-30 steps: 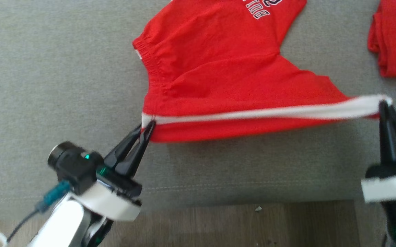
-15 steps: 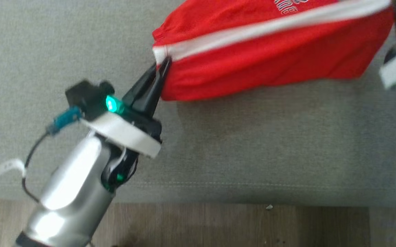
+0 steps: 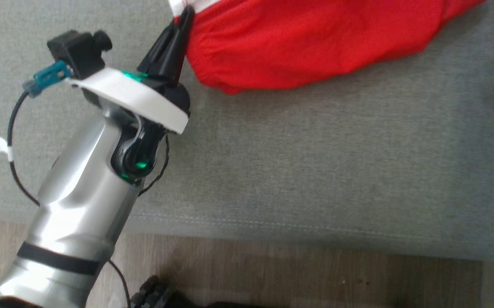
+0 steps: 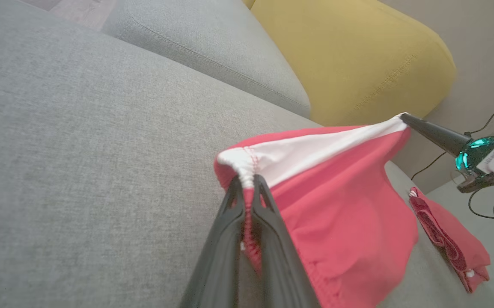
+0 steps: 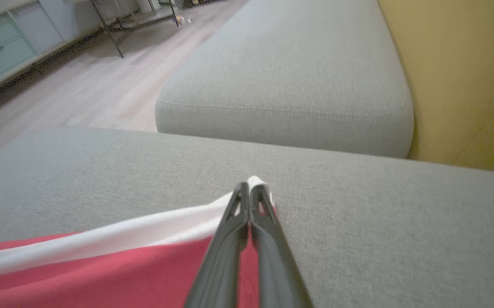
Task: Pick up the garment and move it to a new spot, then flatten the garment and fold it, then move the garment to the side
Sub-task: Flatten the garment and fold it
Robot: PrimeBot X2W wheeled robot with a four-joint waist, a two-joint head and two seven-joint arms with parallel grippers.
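Left arm (image 3: 80, 205) reaches diagonally forward, left gripper (image 3: 186, 17) clamped on the white-striped corner of the red garment (image 3: 307, 42); right gripper (image 5: 249, 190) pinches the stripe's far end above the sofa cushion (image 5: 358, 214).

Soft, even daylight, with a faint shadow under the red garment (image 3: 315, 42) at 12 o'clock, glare on the silver forearm (image 3: 75, 201) at 8 o'clock, and the floor (image 5: 80, 85) blurred at 10 o'clock in the right wrist view.
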